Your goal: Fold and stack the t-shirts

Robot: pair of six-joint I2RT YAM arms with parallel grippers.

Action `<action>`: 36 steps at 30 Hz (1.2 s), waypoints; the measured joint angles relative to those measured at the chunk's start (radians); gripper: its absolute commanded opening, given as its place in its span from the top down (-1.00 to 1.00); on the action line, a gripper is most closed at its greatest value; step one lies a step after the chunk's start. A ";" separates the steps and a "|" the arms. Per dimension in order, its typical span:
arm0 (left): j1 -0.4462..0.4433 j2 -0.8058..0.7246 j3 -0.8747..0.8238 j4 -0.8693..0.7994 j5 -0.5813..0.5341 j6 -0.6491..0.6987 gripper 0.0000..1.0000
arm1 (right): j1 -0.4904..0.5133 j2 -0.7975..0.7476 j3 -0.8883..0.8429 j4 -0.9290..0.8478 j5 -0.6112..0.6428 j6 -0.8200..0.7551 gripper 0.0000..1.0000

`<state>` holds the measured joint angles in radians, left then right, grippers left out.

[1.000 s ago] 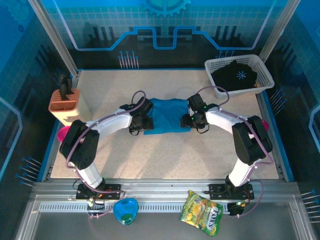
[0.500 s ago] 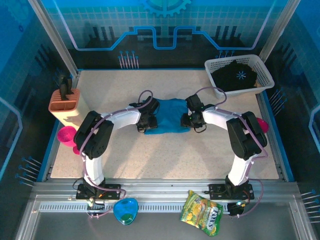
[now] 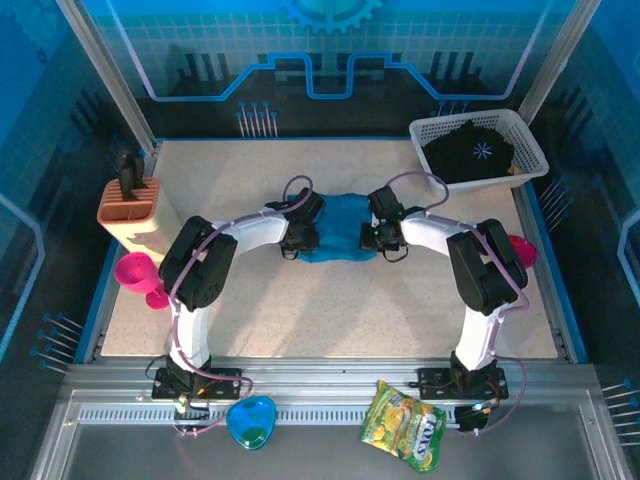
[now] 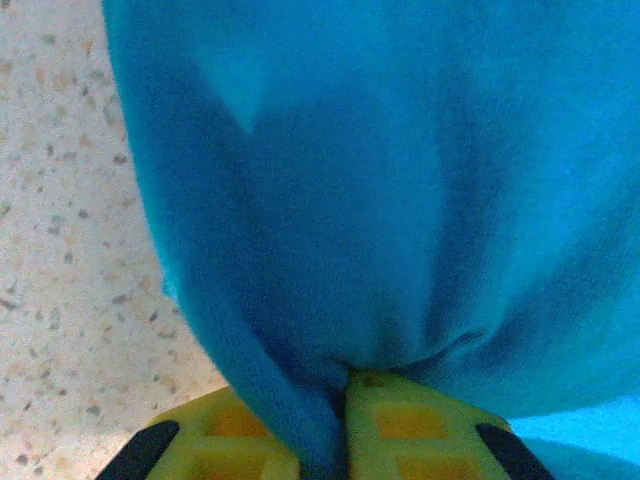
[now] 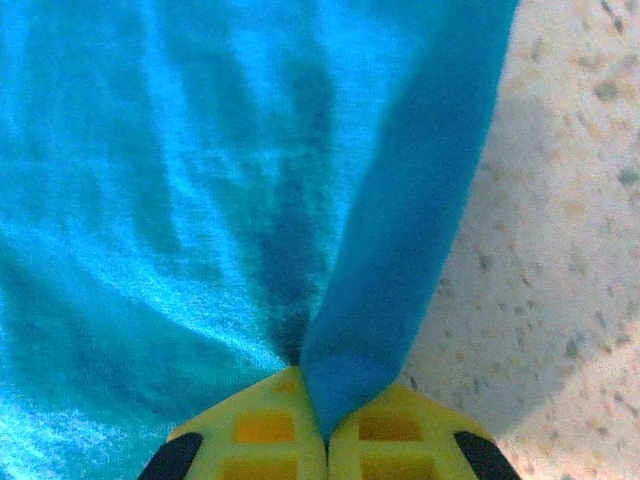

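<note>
**At mid-table, left gripper (image 3: 303, 228) and right gripper (image 3: 378, 233) clamp the teal t-shirt (image 3: 340, 230)**

Seen from overhead, the teal t-shirt lies folded on the speckled tabletop (image 3: 330, 310), between the two arms. One gripper is at its left edge and the other at its right. From that height the wrist housings cover the fingertips, so the overhead view does not show how the jaws stand.

The wrist cameras do show it. On the left wrist, the yellow fingers (image 4: 405, 425) are pressed together with a ridge of teal cloth squeezed between them, and the fabric fans upward from the pinch. On the right wrist, the yellow pads (image 5: 265, 425) are closed on a thick fold, with bare tabletop to its right.

The overhead view also takes in the white mesh basket (image 3: 465, 117) at the far right corner. The black t-shirt (image 3: 460, 158) is heaped inside it with its white starburst print facing up, well apart from the teal one.

The teal cloth runs off the frame in both wrist views. Its sleeves and collar cannot be made out from any angle. How the black shirt is arranged inside the basket is too dark to tell.
</note>
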<state>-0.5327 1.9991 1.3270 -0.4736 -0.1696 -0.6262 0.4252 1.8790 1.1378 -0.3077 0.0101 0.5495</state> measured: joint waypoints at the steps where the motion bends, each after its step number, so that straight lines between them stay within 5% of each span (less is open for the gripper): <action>1: 0.003 0.010 0.013 -0.001 -0.002 0.005 0.74 | -0.001 0.013 0.017 0.000 0.000 -0.001 1.00; 10: 0.085 0.163 0.251 -0.053 -0.010 0.118 0.76 | -0.050 0.168 0.243 -0.042 -0.003 -0.061 1.00; 27: 0.198 0.652 1.104 -0.323 -0.009 0.336 0.76 | -0.156 0.548 0.838 -0.157 -0.056 -0.143 1.00; 36: 0.225 0.716 1.221 -0.360 0.015 0.348 0.55 | -0.183 0.684 1.070 -0.232 -0.109 -0.143 1.00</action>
<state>-0.3073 2.7155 2.5484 -0.8333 -0.1543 -0.2779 0.2420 2.5633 2.2082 -0.5396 -0.0994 0.4065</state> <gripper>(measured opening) 0.192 0.068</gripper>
